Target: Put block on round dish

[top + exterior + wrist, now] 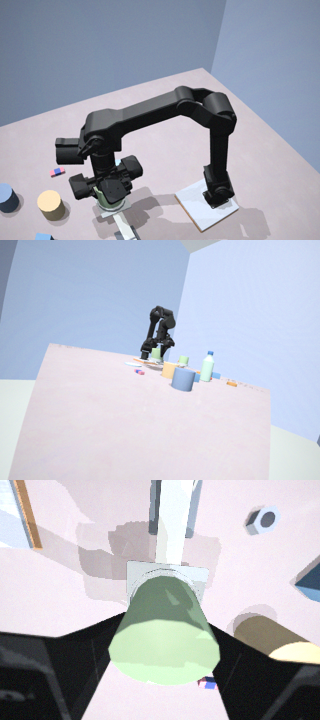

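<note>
The fingers are clamped on the sides of the green cup, standing fairly wide apart because of its girth. The cup stands upright on the balance's square end pad, its axis in line with the wrist, so the lift goes straight up. The dish lies near on the tabletop.
</note>
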Controlling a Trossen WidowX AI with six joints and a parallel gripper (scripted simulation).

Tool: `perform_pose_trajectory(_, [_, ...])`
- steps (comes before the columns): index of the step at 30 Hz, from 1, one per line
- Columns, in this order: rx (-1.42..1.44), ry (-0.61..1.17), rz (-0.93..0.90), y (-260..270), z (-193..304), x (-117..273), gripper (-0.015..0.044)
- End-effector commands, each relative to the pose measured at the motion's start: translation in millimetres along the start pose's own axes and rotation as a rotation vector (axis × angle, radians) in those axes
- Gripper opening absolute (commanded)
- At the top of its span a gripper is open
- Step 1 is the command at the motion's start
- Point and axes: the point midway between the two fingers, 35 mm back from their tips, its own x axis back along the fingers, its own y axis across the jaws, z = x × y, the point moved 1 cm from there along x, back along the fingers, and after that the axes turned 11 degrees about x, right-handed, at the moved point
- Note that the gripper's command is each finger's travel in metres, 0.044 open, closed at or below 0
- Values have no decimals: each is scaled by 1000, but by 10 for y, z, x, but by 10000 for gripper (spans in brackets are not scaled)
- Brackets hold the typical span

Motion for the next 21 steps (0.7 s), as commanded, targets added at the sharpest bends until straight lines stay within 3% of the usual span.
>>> perform_pose_trajectory(1, [3,13,15,-36,30,87,0])
perform_pose_trajectory(21, [3,13,15,-41,32,350,0])
